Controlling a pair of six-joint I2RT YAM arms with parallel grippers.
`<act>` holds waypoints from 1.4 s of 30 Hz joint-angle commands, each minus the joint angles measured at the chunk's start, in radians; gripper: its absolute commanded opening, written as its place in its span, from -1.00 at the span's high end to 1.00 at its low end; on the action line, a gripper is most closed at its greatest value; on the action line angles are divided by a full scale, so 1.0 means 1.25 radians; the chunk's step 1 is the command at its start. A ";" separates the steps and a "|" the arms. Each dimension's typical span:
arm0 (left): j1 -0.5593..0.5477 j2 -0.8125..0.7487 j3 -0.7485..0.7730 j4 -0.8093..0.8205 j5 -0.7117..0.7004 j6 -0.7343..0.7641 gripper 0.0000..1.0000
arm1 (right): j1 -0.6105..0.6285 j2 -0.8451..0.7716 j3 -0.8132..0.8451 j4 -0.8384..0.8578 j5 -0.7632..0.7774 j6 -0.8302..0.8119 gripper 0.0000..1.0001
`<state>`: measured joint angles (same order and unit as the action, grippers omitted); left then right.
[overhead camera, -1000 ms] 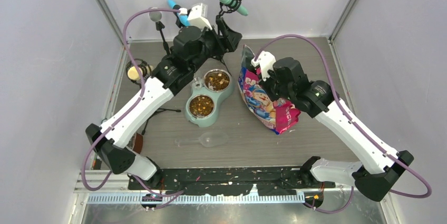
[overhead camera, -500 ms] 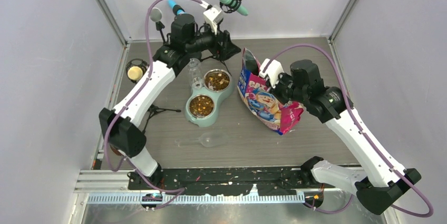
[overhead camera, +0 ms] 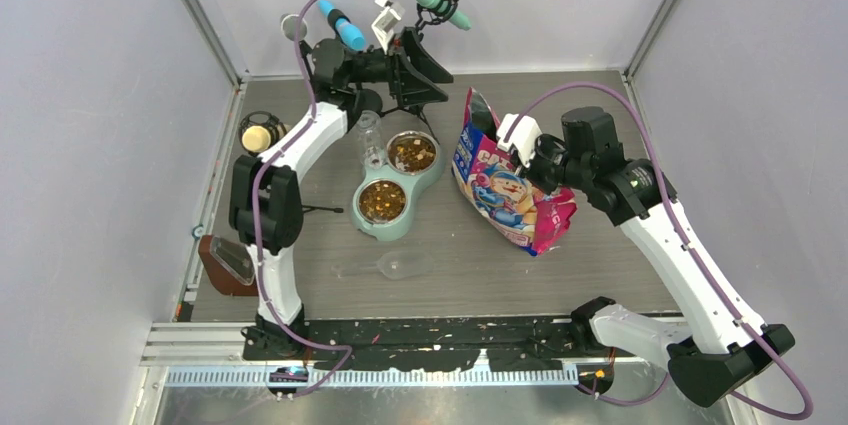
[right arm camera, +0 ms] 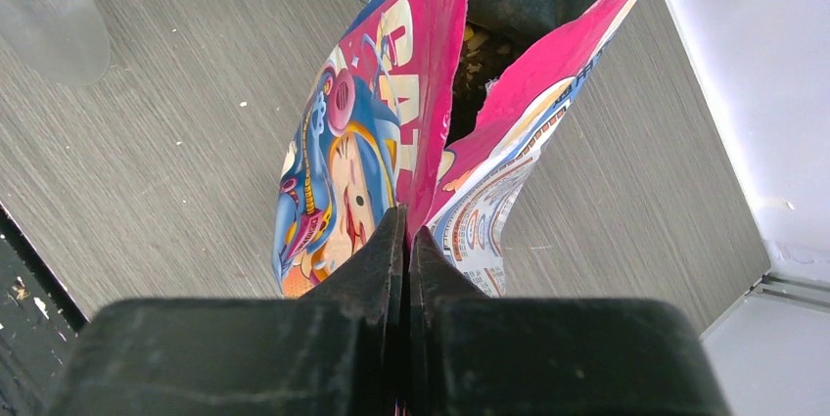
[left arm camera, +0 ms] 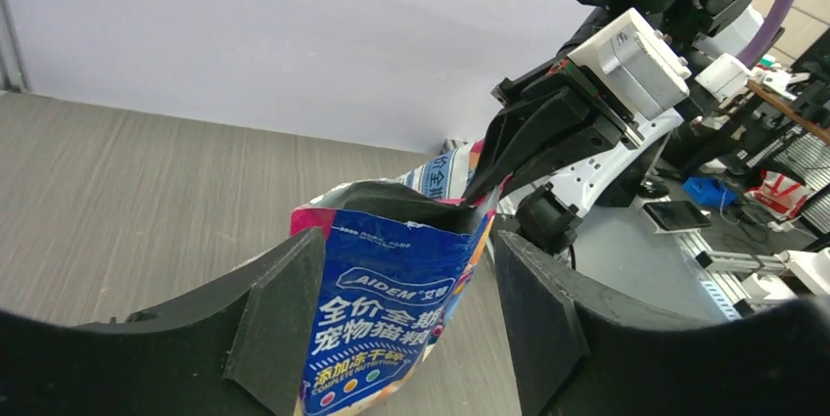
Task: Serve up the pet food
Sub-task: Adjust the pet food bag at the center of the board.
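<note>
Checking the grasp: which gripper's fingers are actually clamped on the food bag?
The right gripper: its fingers are pinched shut on the pink edge of the bag. The left gripper stands wide open, gripping nothing.

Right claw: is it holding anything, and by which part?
Yes. The right claw is shut on the cat food bag, pinching the pink edge of the bag beside its open mouth.
</note>
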<state>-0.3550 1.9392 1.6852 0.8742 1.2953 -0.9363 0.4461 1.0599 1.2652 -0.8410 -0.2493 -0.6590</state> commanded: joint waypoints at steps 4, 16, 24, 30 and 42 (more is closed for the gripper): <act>0.005 -0.086 -0.072 -0.014 -0.109 0.061 -0.20 | -0.013 -0.018 0.025 -0.061 0.012 -0.003 0.90; -0.022 -0.225 -0.127 -0.704 -0.366 0.749 -0.48 | -0.018 -0.060 -0.022 -0.063 0.017 -0.007 0.90; -0.093 -0.190 -0.082 -0.915 -0.328 1.192 -0.51 | -0.018 -0.154 -0.093 -0.087 -0.033 -0.057 0.89; -0.125 -0.173 -0.048 -0.967 -0.208 1.194 -0.52 | -0.018 -0.159 -0.087 -0.107 -0.034 -0.073 0.90; -0.158 -0.129 -0.004 -0.843 -0.129 1.036 -0.49 | -0.018 -0.168 -0.097 -0.116 -0.036 -0.088 0.89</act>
<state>-0.5522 1.7462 1.5829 -0.2535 1.0702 0.4244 0.4278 0.8700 1.1488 -0.9031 -0.2832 -0.7593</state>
